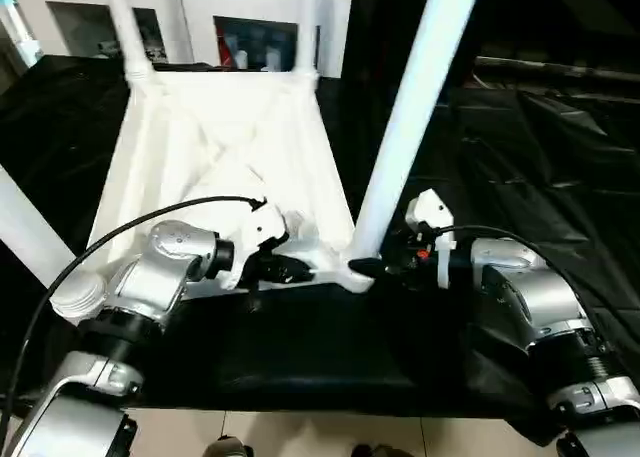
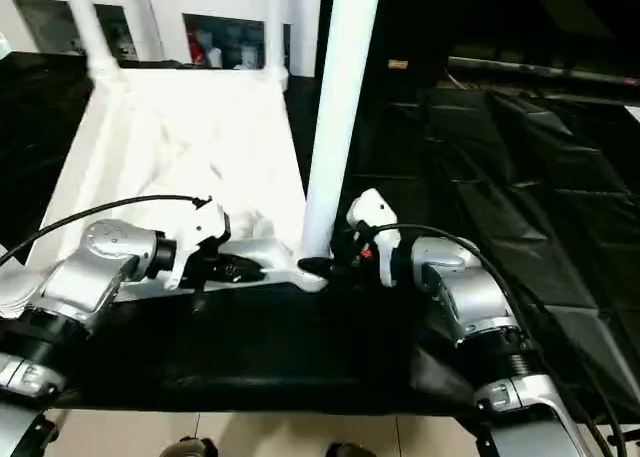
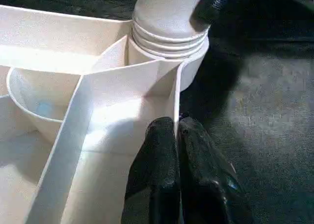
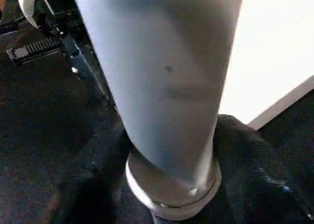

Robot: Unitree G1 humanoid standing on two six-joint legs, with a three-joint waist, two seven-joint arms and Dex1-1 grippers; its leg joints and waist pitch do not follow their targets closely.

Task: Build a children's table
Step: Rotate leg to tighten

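Left eye view gives us the tabletop (image 1: 225,167) lying upside down, ribbed underside up, on the black-draped bench (image 1: 300,357), reaching from short of the near edge back toward the far side. Two legs (image 1: 125,22) stand up from the far corner sockets, another leg (image 1: 25,232) rises at the near left, and the near-right leg (image 1: 415,107) stands tall in its corner socket, well back from the bench's near edge. Left gripper (image 1: 285,270) comes in along the tabletop's near rim; the left wrist view has its two black fingers (image 3: 157,175) pressed tight together on the thin rim wall just beside that socket's ringed collar. Right gripper (image 1: 375,267) sits at the foot of the near-right leg from the other side, and in the right wrist view its fingers (image 4: 255,185) flank the leg's base on both sides, closing on it just above the flared end. White glass-door cabinet (image 1: 255,17) stands behind the bench.
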